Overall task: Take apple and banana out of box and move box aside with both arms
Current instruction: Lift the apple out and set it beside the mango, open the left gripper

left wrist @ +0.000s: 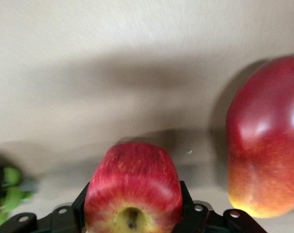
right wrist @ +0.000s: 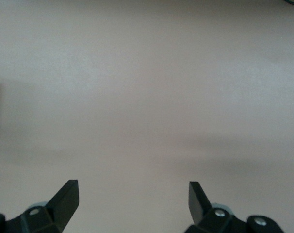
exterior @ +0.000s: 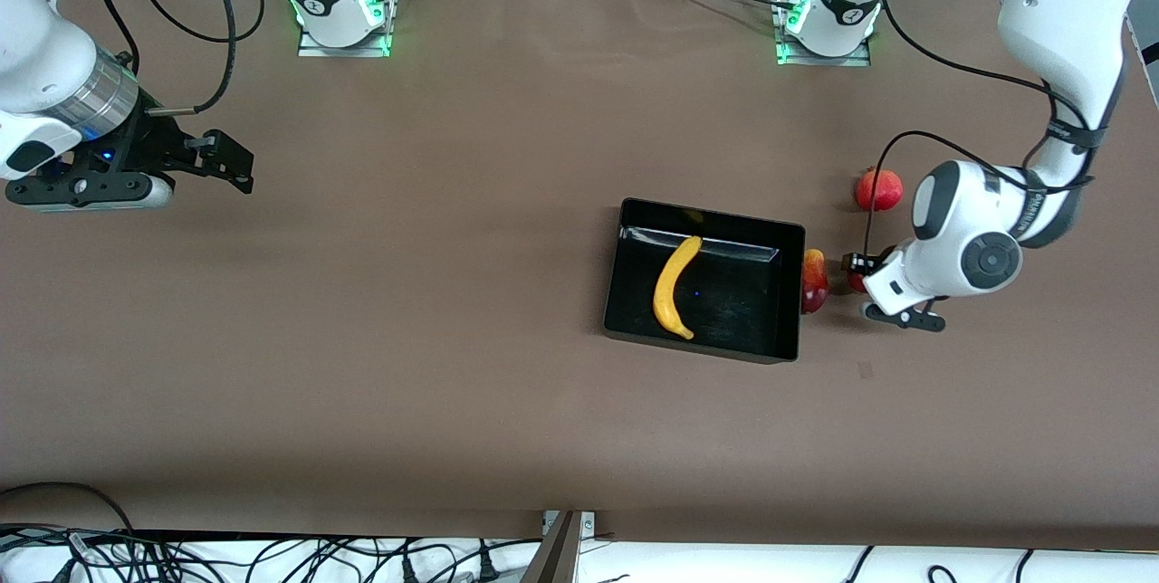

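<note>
The black box (exterior: 697, 346) stands on the table toward the left arm's end. The yellow banana (exterior: 675, 289) lies in it. My left gripper (exterior: 856, 272) is low over the table beside the box wall and is shut on the red apple (left wrist: 132, 187), whose yellowish end faces the wrist camera. In the front view the apple (exterior: 855, 281) is mostly hidden by the gripper. My right gripper (exterior: 226, 162) is open and empty above bare table at the right arm's end, where that arm waits; the right wrist view (right wrist: 132, 189) shows only table between its fingers.
A red and yellow fruit (exterior: 814, 281) lies against the box's outer wall, between the box and my left gripper, and also shows in the left wrist view (left wrist: 266, 145). A round red fruit (exterior: 878, 189) lies farther from the front camera. Cables hang along the table's near edge.
</note>
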`<control>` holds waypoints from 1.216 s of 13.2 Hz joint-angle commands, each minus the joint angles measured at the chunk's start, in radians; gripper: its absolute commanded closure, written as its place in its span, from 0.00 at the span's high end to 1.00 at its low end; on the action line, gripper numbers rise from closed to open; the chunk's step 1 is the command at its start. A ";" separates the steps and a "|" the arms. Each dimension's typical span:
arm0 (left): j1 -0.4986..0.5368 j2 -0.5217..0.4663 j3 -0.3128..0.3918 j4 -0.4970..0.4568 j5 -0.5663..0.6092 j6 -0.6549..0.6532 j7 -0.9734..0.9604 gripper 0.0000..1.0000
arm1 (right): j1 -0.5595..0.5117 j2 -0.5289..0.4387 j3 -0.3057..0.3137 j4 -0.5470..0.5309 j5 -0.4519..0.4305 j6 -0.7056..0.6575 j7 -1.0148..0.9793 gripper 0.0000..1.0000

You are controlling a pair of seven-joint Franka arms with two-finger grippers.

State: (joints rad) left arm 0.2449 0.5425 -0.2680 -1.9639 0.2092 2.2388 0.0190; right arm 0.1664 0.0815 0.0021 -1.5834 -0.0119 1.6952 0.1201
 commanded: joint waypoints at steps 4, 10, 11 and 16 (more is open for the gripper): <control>-0.002 -0.101 -0.046 0.073 0.013 -0.101 -0.010 1.00 | 0.008 -0.003 -0.001 0.003 -0.005 0.000 -0.010 1.00; -0.221 0.016 -0.123 0.431 -0.034 -0.340 -0.222 1.00 | 0.011 -0.003 0.001 0.003 -0.005 0.000 -0.010 1.00; -0.273 0.048 -0.123 0.436 -0.030 -0.326 -0.314 1.00 | 0.013 -0.003 0.001 0.003 -0.005 0.000 -0.010 1.00; -0.394 0.192 -0.117 0.416 -0.021 -0.055 -0.534 1.00 | 0.019 -0.003 0.001 0.003 -0.005 0.001 -0.010 1.00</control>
State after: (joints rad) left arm -0.1537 0.6759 -0.3941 -1.5830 0.1836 2.1503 -0.4930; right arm 0.1764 0.0818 0.0040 -1.5834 -0.0119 1.6955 0.1198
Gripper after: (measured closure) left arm 0.000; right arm 0.000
